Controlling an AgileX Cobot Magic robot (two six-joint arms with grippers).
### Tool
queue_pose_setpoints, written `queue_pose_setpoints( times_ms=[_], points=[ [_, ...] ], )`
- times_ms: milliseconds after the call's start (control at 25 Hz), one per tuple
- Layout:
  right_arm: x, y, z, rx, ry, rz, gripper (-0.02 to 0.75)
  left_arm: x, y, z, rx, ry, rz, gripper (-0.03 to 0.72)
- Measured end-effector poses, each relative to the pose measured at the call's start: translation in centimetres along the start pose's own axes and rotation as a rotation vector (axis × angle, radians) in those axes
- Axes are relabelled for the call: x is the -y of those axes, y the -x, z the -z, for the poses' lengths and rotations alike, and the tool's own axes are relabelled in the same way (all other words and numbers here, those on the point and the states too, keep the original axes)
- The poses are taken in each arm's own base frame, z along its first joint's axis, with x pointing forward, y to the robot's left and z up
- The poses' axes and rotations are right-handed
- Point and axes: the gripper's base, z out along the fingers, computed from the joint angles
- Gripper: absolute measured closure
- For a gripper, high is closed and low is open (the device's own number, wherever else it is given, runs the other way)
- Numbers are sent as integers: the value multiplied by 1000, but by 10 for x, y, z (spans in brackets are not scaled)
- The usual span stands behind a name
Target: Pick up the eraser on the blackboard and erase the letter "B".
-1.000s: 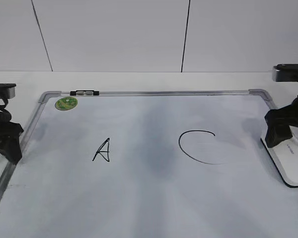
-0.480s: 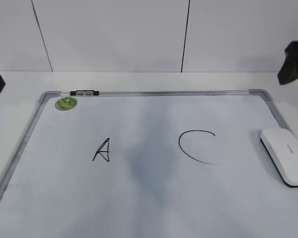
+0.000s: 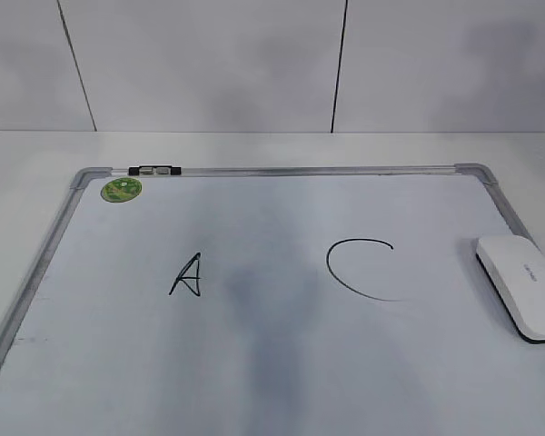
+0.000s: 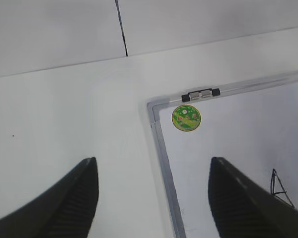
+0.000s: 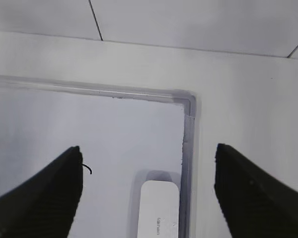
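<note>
The white eraser [image 3: 521,286] lies flat on the right edge of the blackboard [image 3: 282,170], a white board with a silver-grey frame; it also shows in the right wrist view [image 5: 159,208]. An "A" [image 3: 188,275] and a curved "C" [image 3: 359,269] are drawn on the board. No letter "B" shows between them, only a grey smudge. Neither gripper shows in the exterior view. My right gripper [image 5: 148,171] is open and empty, high above the eraser. My left gripper [image 4: 152,186] is open and empty, high above the board's left frame [image 4: 161,148].
A round green sticker [image 3: 121,189] and a small black-and-grey clip [image 3: 154,170] sit at the board's far left corner; both also show in the left wrist view, the sticker [image 4: 186,117] below the clip [image 4: 201,94]. A white tiled wall [image 3: 272,64] stands behind the table.
Both arms have risen up and out of the exterior view. One second ago the right gripper stood at the eraser; the eraser now lies alone in the same spot.
</note>
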Motion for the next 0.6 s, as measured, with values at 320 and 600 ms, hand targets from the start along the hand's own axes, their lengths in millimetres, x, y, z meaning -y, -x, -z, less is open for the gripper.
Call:
queue_pose_setpoints(
  times_ms=[320,600],
  points=[
    [-7,-2,60,158,49,17,103,5,-3,53,162,14,-13,168],
    [-11,-12,102,270,50,47,121,10,-7,92,310,24,-18,169]
  ],
)
